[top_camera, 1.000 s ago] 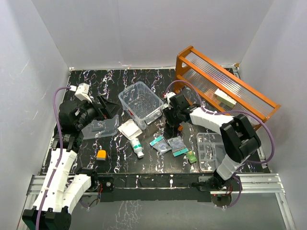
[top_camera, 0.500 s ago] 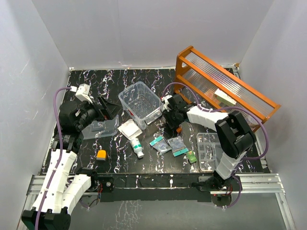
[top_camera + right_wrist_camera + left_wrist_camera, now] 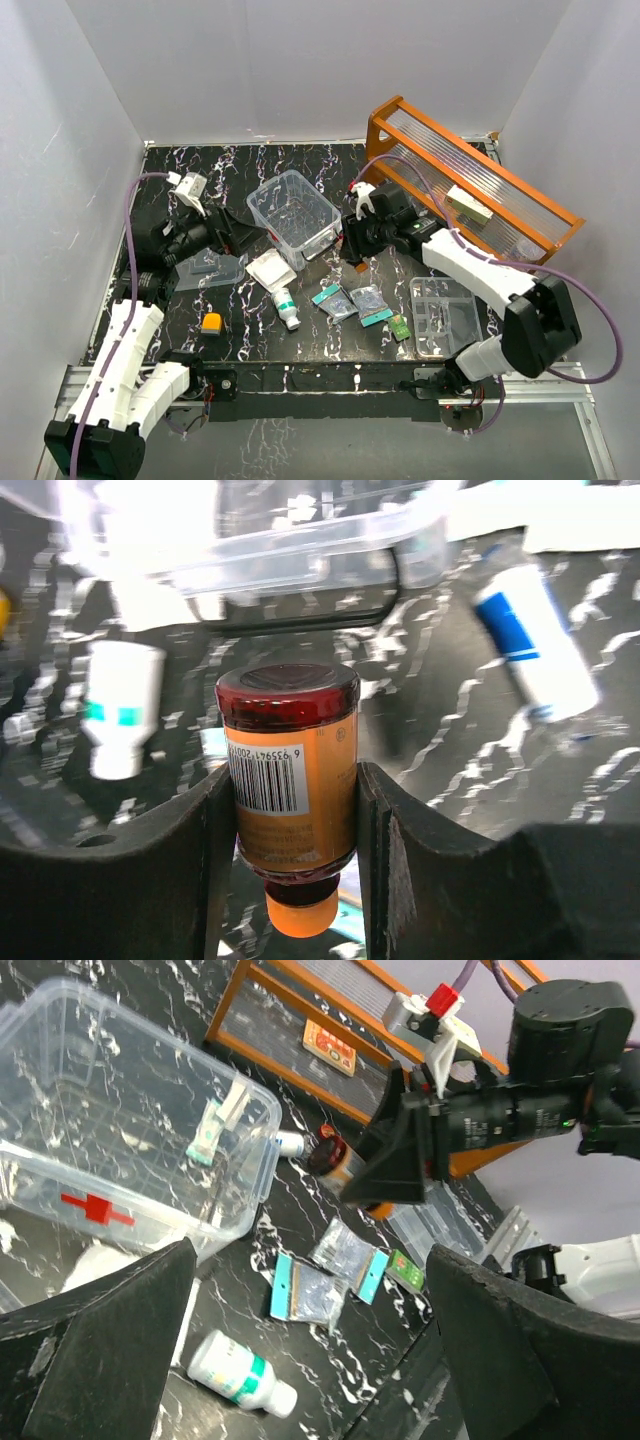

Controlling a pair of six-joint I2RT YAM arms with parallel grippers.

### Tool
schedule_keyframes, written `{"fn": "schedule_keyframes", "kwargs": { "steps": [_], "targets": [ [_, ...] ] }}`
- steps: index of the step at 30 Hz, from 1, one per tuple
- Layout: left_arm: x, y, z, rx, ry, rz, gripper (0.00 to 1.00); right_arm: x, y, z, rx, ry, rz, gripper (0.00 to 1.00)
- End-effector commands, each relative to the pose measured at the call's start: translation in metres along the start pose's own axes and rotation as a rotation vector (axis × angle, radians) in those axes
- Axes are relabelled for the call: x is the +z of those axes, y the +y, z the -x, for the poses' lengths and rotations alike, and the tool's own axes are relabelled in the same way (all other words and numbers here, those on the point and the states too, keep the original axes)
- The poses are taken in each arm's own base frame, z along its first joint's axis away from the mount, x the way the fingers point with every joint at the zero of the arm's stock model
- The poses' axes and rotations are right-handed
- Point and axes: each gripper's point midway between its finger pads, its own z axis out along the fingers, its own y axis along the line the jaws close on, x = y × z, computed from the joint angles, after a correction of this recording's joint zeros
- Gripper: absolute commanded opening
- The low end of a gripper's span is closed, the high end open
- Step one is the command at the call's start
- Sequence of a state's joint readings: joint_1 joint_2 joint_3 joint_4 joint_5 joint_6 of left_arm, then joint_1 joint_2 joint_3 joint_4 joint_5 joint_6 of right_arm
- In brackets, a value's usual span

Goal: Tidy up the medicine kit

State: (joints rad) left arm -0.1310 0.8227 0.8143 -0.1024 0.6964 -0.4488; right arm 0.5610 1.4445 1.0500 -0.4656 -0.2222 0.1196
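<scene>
Medicine kit, three parts, on black marbled desk (image 3: 180,170). Clear box (image 3: 293,215): open and upright, just toward 12 o'clock from the desk centre, with a red cross mark (image 3: 97,1207) on its side wall and one small white-and-teal item (image 3: 215,1125) lying inside. Clear lid (image 3: 208,266): flat on the desk at 9 o'clock, near the box but apart from it. Compartment tray (image 3: 445,315): at 4 o'clock by the front edge, its contents too faint to tell. Right end effector (image 3: 357,243): just beside the box at its 3 o'clock, fingers (image 3: 215,860) clamped on an amber bottle (image 3: 290,770) with a barcode label, the dark red end pointing away from the wrist and the orange tip toward it. Left end effector (image 3: 243,228): at 9 o'clock of the box, above the lid, fingers spread wide, holding nothing. Loose stock: white pad (image 3: 270,270) at 7 o'clock of the box; white bottle with green band (image 3: 286,307) on its side at 6 o'clock; two teal-edged sachets (image 3: 333,300) and a small green pack (image 3: 400,327) toward 5 o'clock; orange block (image 3: 211,322) at 8 o'clock; white tube with blue band (image 3: 535,645) beside the box. Orange wooden rack (image 3: 470,180): at 2 o'clock, tilted, a pale carton (image 3: 468,205) on it
</scene>
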Motion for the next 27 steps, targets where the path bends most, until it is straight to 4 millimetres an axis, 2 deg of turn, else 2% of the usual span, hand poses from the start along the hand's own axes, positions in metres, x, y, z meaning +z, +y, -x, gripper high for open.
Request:
{"fn": "schedule_keyframes", "kwargs": {
  "steps": [1,5,9,12,14,22,27],
  "targets": [
    [0.008,-0.013,0.012,0.218,-0.062,-0.085,0.99,-0.031,0.056,0.008,0.213,-0.011,0.241,0.34],
    [0.022,-0.018,0.014,0.342,-0.102,-0.11,0.99,-0.055,0.075,0.022,0.395,-0.042,0.297,0.34],
    [0.038,-0.04,0.009,0.498,-0.147,-0.228,0.99,-0.079,0.104,0.045,0.497,-0.089,0.456,0.35],
    [0.05,-0.06,-0.001,0.659,-0.163,-0.344,0.98,-0.091,0.122,0.056,0.555,-0.077,0.562,0.35],
    [0.058,-0.066,-0.012,0.761,-0.147,-0.375,0.99,-0.098,0.132,0.06,0.59,-0.063,0.636,0.35],
    [0.069,-0.071,-0.027,1.042,-0.139,-0.399,0.99,-0.117,0.153,0.07,0.663,0.0,0.815,0.35],
    [0.071,-0.067,-0.066,1.214,-0.046,-0.407,0.99,-0.119,0.151,0.064,0.675,0.058,0.84,0.35]
  ]
}}
